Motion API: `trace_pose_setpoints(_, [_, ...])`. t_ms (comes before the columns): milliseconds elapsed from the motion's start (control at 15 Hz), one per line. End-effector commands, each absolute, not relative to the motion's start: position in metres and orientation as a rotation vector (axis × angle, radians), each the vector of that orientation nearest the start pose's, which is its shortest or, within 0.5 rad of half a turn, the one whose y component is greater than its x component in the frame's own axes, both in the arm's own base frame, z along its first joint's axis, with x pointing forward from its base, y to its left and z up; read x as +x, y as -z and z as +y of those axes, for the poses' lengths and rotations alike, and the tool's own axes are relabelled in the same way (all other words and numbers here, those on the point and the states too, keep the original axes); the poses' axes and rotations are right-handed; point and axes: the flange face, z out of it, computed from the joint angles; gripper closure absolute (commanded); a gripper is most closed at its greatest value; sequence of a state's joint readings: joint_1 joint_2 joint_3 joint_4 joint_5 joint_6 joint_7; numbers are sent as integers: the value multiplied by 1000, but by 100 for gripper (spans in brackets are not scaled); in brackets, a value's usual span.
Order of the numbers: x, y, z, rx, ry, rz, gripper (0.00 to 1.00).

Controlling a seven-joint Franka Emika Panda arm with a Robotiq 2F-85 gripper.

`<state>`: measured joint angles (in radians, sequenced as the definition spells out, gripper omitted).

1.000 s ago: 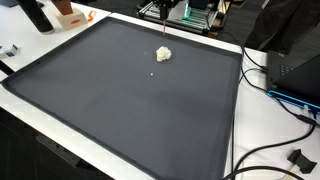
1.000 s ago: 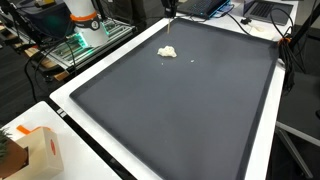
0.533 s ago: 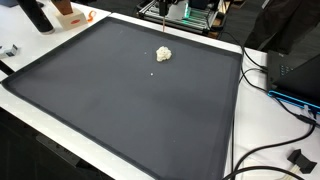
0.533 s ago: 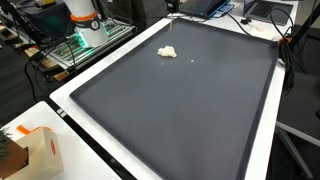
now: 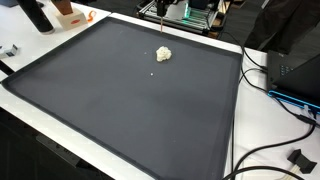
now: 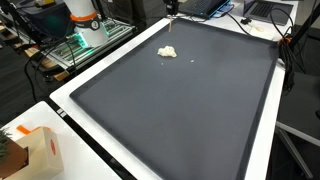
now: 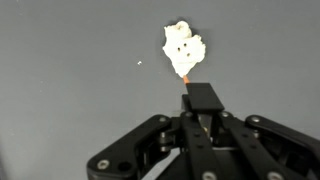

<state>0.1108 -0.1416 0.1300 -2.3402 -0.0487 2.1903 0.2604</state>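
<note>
one white tabletop (image 5: 258, 130) carries a broad, dark grey rectangular mat (image 5: 130, 100) that covers most of it in both exterior views. black cables (image 5: 270, 150) trail over the bare white strip beside the mat in an exterior view. the black gripper (image 7: 203, 92) enters the wrist view from the bottom. its fingers are drawn narrow, pressed together into a single dark block, above the far part of the mat. a small crumpled white lump (image 7: 183, 48) lies on the mat just ahead of the fingertips. in both exterior views this lump (image 5: 164, 54) sits near the mat's far edge, well apart from the other borders. a short orange-brown tip (image 7: 187, 76) shows between the fingertips and the lump's near edge; the gripper pinches it. a tiny white crumb (image 7: 139, 63) rests on the mat near the lump, apart from it.
</note>
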Motion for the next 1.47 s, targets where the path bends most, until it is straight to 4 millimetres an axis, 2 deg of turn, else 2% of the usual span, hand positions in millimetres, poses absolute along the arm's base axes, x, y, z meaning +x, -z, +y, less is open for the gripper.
trace_pose_setpoints(0, [478,-376,112,-3287,66,258,97])
trace_pose_setpoints(600, [484,-330,122,-3393,225,998,97])
trace_pose_setpoints(1133, [492,-285,132,-3392,201,1430,97])
trace_pose_setpoints(1400, [497,-266,135,-3391,163,1581,97])
